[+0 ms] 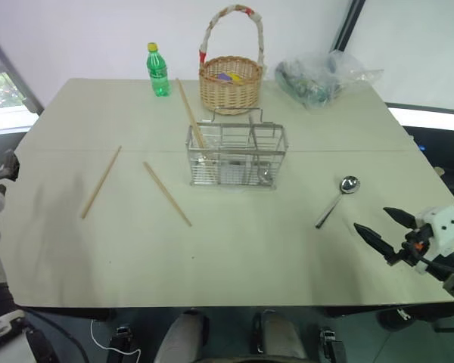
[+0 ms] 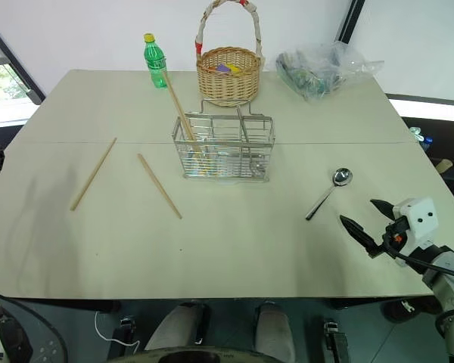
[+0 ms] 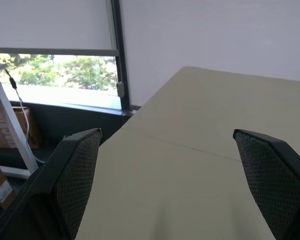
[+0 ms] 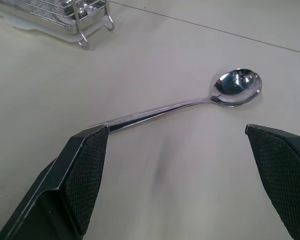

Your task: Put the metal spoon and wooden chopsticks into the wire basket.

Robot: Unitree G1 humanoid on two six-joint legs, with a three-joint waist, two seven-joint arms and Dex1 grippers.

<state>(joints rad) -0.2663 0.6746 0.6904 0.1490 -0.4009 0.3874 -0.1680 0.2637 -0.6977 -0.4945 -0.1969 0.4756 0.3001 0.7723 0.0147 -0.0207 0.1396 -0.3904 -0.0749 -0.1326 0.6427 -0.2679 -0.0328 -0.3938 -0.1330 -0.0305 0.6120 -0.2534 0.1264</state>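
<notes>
Both grippers open, nothing held

The right gripper [image 1: 377, 224] is at the near right side, its two black fingers [image 4: 85, 182] spread wide and pointing forward and a little down; the space between the jaws is free and nothing touches the pads. The left gripper [image 3: 177, 182] points forward, about level, also with its fingers [image 3: 75, 177] wide apart and with nothing between the jaws.

no legible txt anywhere
</notes>
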